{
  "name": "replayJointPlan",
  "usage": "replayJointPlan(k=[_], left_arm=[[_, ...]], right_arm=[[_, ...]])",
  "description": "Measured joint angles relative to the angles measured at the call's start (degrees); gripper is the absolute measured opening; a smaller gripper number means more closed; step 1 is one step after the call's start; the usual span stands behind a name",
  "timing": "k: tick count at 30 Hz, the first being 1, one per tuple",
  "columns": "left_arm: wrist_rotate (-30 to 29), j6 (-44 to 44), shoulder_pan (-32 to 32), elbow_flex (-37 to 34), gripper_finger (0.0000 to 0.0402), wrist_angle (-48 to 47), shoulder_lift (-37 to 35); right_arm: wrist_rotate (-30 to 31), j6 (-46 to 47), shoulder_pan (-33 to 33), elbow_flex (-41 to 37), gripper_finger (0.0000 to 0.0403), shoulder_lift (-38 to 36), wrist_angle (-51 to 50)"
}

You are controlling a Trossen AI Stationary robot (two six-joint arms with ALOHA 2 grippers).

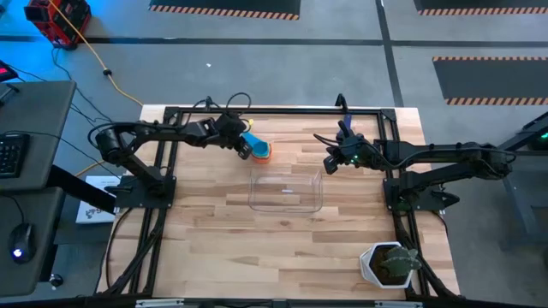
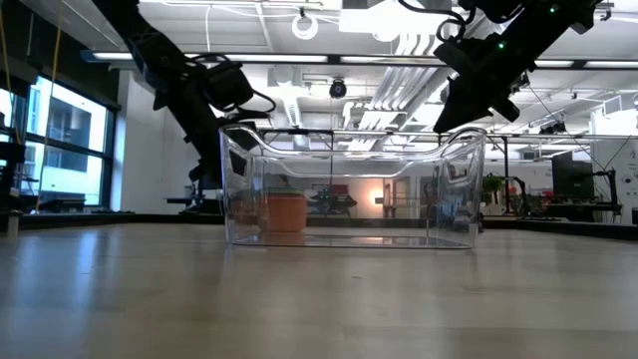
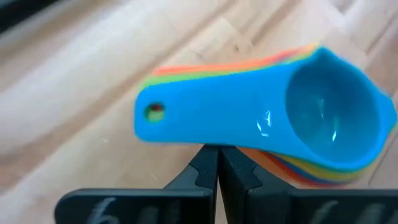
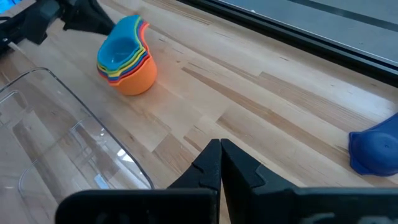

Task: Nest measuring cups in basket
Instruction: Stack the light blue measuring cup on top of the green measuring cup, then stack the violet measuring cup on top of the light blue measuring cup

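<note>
Cups point(image 1: 258, 149) sat stacked on the worktop point(image 1: 214, 239), just above the basket point(image 1: 286, 190) at frame centre. My left claw point(image 1: 242, 145) hung shut over their handles, holding nothing; a closed descent could topple them. My right claw point(image 1: 329, 162) waited shut.

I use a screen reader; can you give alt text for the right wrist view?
A nested stack of cups stands on the wooden table beside an empty clear basket. A lone dark blue cup lies apart.

A dark blue cup point(image 4: 375, 151) is cut off by the frame edge.
</note>
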Motion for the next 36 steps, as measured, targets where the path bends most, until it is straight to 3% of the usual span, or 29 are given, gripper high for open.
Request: replayJointPlan(k=[12,17,21,29,33,36], left_arm=[[2.3,0.1,3.1,1.7,0.0000,-0.8,-0.9],[3.0,2.7,4.5,1.6,0.0000,-4.2,-5.4],[3.0,3.1,6.1,1.6,0.0000,-4.2,-12.2],[3.0,3.6,8.4,1.7,0.0000,4.6,-26.5],[3.9,3.2,8.7,1.7,0.0000,4.7,-31.3],[6.3,3.1,8.7,1.7,0.0000,4.5,-34.3]], right_arm=[[-0.6,1.4,0.0,0.0,0.0000,0.0,0.0],[-0.9,1.3,0.0,0.0,0.0000,0.0,0.0],[3.0,4.7,-1.0,0.0,0.0000,0.0,2.2],[-2.2,5.1,-16.2,7.3,0.0000,1.9,1.6],[-6.8,5.4,-24.2,12.2,0.0003,6.7,-2.3],[-7.0,5.5,-27.2,14.3,0.0021,11.0,-5.7]])
